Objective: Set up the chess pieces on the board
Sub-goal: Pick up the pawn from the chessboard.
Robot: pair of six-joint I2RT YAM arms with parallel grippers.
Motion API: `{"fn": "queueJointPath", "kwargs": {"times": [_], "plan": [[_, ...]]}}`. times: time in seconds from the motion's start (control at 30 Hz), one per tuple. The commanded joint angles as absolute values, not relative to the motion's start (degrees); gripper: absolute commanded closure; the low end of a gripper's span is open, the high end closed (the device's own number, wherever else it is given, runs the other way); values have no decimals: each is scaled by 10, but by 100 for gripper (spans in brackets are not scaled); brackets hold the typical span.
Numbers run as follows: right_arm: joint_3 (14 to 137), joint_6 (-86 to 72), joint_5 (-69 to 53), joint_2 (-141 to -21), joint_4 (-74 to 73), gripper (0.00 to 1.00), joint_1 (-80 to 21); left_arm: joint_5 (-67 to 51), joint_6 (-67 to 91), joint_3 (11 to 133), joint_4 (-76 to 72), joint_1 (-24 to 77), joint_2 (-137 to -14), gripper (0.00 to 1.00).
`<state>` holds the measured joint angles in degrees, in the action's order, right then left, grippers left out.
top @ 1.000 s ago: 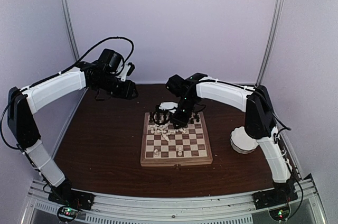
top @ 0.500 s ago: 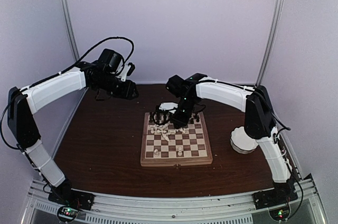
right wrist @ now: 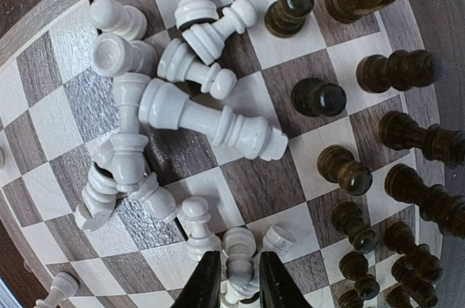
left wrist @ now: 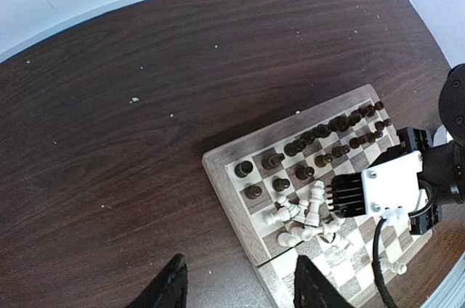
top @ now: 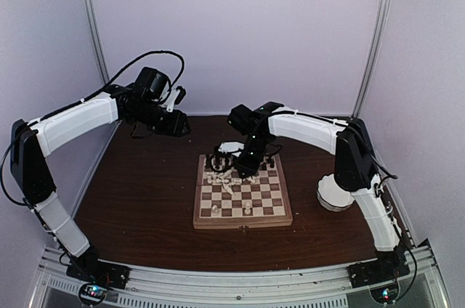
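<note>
My right end effector (right wrist: 238, 258) straddles a white piece (right wrist: 240, 273) at the edge of the cream heap (right wrist: 189, 115) on the board (right wrist: 247, 186); I cannot tell whether it pinches. My left end effector (left wrist: 240, 290) hangs released above the bench (left wrist: 109, 141).

top: high, behind | left wrist: far, oblique | right wrist: close, seemingly overhead | shared: board (top: 243, 219)
</note>
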<state>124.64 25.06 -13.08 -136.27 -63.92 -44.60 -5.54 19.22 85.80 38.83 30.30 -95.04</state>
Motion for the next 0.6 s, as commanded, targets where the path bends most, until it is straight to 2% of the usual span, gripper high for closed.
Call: {"fn": "queueJointPath", "kwargs": {"times": [0.0,0.27,0.57], "plan": [[1264,246,-130,-1375,-649,80,-445,-66,197,856,365,298,-951,49],[1273,243,-137,-1369,-657,91,-445,-67,196,856,365,297,-950,49],[1230,237,-161,-1280,-650,93,-453,-69,196,856,365,297,-953,49]]}}
